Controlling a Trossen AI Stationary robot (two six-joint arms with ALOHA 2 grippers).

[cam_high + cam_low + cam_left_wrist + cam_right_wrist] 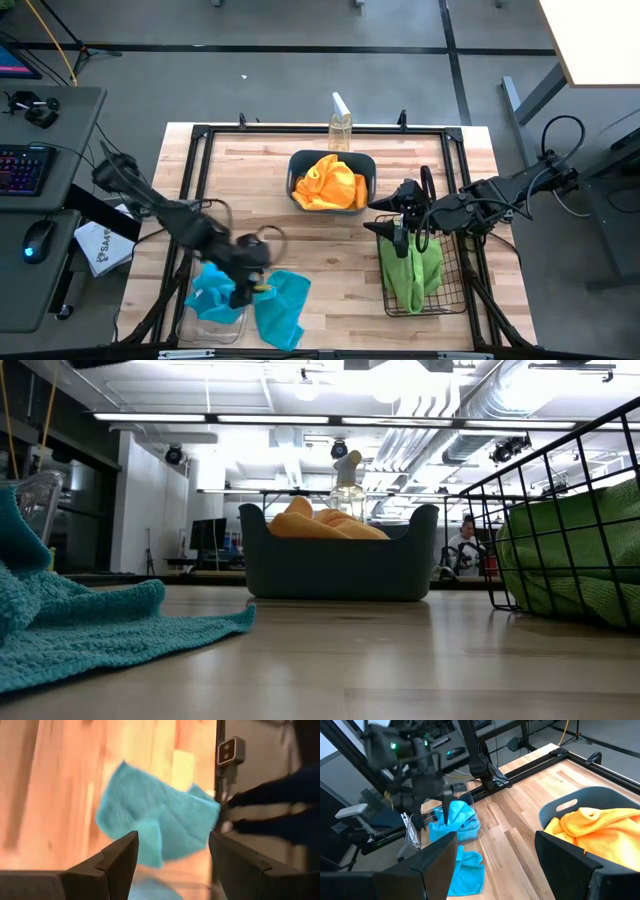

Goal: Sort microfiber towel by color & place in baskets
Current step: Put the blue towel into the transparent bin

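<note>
Towels show in three colors: orange towels (331, 182) heaped in the tub (296, 165), a green towel (410, 270) draped in the wire basket (455, 290) right of the tub and nearer the front edge, and a blue towel (212, 293) in the bin (190, 322) front-left of the tub. A loose blue towel (283, 308) lies crumpled flat on the bench (330, 270), on the bin's tub-ward side and touching it.

From above, my left fingers (243, 283) hover over the bin's rim, and my right fingers (403, 238) hang over the wire basket. Only the wrist views settle the grip: both pairs are part open with nothing between them.

The level view shows what the overhead cannot: the orange heap rising above the tub's rim, the loose towel's nubby weave, and a person (462, 546) seated in the bright room beyond, under pipes and strip lights. A bottle (340, 126) stands just behind the tub. The bench is pale plank wood with a black frame.
</note>
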